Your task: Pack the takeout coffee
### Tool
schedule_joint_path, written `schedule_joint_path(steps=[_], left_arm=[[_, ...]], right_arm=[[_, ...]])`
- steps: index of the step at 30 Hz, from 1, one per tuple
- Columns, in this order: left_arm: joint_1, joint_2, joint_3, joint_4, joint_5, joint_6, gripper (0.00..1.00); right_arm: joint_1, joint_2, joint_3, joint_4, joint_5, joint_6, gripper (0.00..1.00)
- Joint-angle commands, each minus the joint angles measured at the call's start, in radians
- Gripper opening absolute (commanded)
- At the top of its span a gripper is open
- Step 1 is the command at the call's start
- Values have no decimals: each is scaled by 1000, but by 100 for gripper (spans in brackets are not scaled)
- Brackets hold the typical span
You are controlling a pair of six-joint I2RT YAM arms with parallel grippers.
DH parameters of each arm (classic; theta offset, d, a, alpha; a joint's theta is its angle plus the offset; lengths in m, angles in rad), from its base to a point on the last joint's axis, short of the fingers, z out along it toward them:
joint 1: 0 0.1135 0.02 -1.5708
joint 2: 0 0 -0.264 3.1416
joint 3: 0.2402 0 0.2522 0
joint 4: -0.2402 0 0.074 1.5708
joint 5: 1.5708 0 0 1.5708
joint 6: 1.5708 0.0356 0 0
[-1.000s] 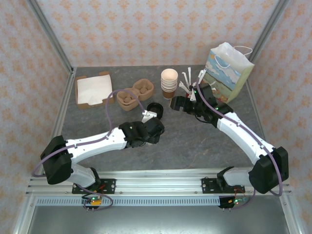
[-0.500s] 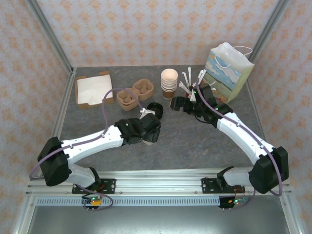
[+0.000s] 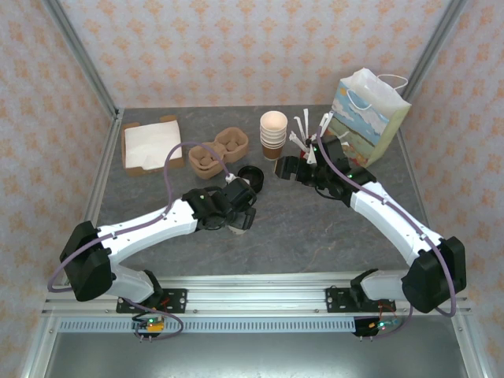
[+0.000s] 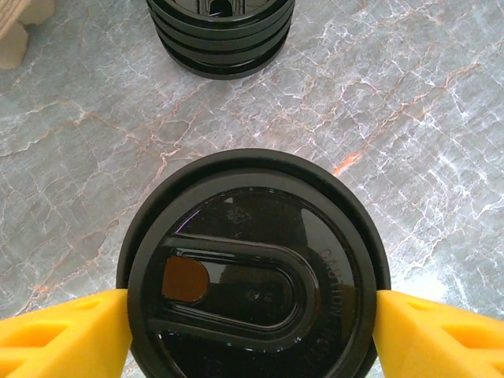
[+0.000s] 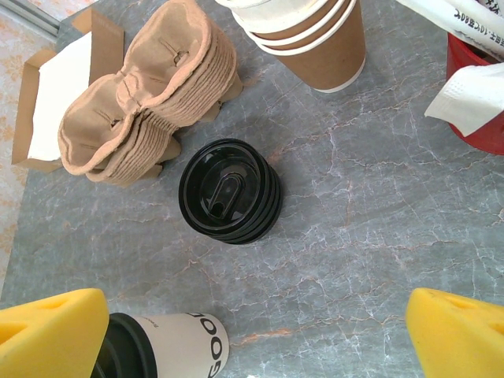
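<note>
The coffee (image 4: 252, 268) stands upright on the table (image 3: 315, 236), left of centre. It is a little nearer the arms than the stack of lids (image 5: 230, 191) and apart from it. Its black lid is on, and brown shows through the sip hole.

The left gripper (image 4: 252, 309) hangs tilted over the coffee, with one yellow finger (image 4: 63, 335) on each side of the cup, at the lid's rim. In the left wrist view both fingers come right up to the lid's edge. Their tips show in front of its outer rim, but it cannot be told whether they are clamped on it or merely close beside it. From above, the left arm's wrist seems to cover the cup almost wholly.

The right gripper (image 5: 256, 309) hovers over bare table to the right of the lids, its fingers spread wide with nothing between them. In its wrist view the coffee shows at the lower left corner, pale-sided with dark lettering.

Behind the lids lie stacked pulp trays (image 3: 219, 151), and to their left is an open box (image 3: 150, 146) of white napkins. The lidless cups (image 3: 273, 134) stand behind the right gripper. The red cup (image 5: 476, 110) of stirrers is just beside them, and the bag (image 3: 372, 118) stands upright at the far right.
</note>
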State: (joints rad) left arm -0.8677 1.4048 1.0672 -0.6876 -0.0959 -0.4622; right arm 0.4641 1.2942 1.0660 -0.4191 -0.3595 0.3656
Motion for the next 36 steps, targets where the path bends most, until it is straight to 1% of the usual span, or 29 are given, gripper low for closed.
schedule_joint_path(steps=[1, 5, 14, 27, 36], left_arm=[[6, 0, 28, -36, 11, 19, 75], [6, 9, 23, -48, 5, 26, 71], [7, 29, -23, -102, 35, 27, 63], [6, 29, -142, -155, 71, 22, 63], [7, 71, -146, -198, 78, 49, 63]], right_arm=[[-1, -18, -12, 24, 8, 7, 98], [-1, -19, -14, 24, 8, 8, 98], [-1, -24, -20, 25, 9, 9, 98], [-2, -16, -10, 25, 6, 10, 98], [-2, 0, 6, 24, -4, 12, 98]])
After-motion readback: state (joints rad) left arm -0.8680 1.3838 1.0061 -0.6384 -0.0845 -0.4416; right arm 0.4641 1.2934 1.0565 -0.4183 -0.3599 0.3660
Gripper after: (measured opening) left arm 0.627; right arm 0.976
